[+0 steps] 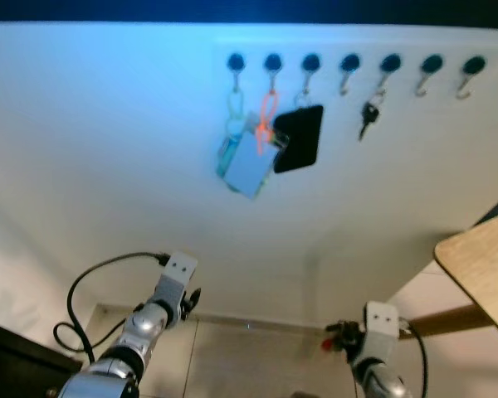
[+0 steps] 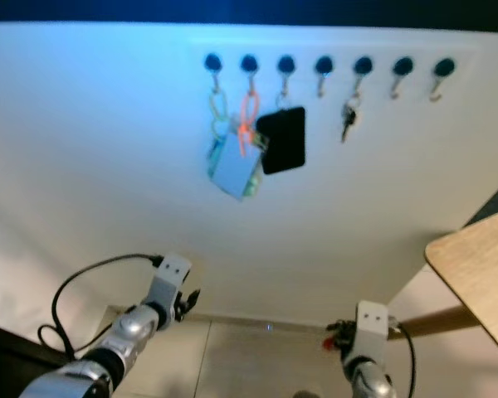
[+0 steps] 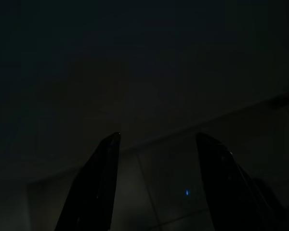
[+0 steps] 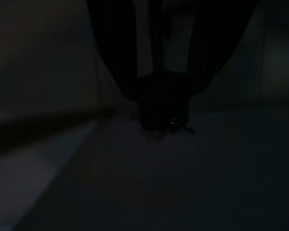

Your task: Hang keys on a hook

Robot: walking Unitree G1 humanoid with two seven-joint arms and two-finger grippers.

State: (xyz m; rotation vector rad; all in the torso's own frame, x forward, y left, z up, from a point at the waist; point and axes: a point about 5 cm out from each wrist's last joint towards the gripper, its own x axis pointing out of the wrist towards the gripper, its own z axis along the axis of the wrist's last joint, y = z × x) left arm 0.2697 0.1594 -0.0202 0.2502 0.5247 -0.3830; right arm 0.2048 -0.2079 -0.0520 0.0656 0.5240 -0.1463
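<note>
Head views: both arms hang low before a white wall. The left gripper points at the floor by the skirting. The right gripper hangs low too, something small and red at its tip; from here I cannot tell how far its fingers stand apart. High above both, well apart from them, a row of seven dark hooks crosses the wall. A pale green ring with a blue card hangs from the first, an orange loop from the second, a black tag from the third, and a small key from the fifth. The other hooks are bare. A wooden bench corner juts in at the right.

Left wrist view: very dark; the two fingers stand wide apart, holding nothing.

Right wrist view: very dark; the fingers close on a dark lump, seemingly the keys.
</note>
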